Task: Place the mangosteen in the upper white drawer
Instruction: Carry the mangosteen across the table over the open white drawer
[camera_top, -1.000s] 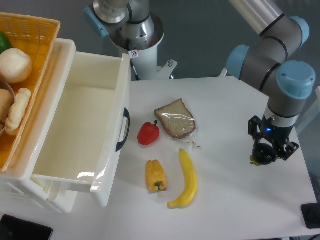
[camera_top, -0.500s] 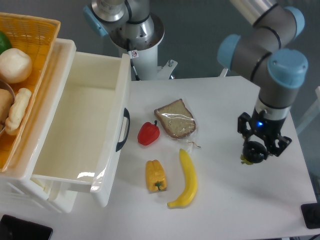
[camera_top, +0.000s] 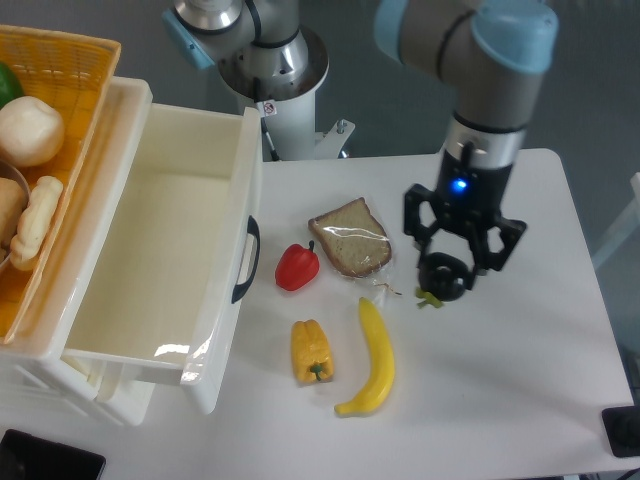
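Observation:
The mangosteen (camera_top: 441, 279), small and near-black with a yellow-green leafy cap showing at its lower edge, hangs in my gripper (camera_top: 447, 272), which is shut on it above the table right of the bread. The upper white drawer (camera_top: 160, 260) is pulled open at the left, deep and glossy, with a curved dark handle (camera_top: 243, 260) on its front; nothing shows inside it. The gripper is well to the right of the drawer, with the bread and the red pepper between them.
A bagged bread slice (camera_top: 350, 238), a red pepper (camera_top: 297, 267), a yellow pepper (camera_top: 310, 351) and a banana (camera_top: 374, 358) lie on the white table. An orange wicker basket (camera_top: 45, 150) with food sits on top at far left. A robot base (camera_top: 270, 70) stands behind.
The arm has swung left from near the table's right edge toward the bread, carrying the mangosteen with it and a little farther back. Everything on the table stays where it was.

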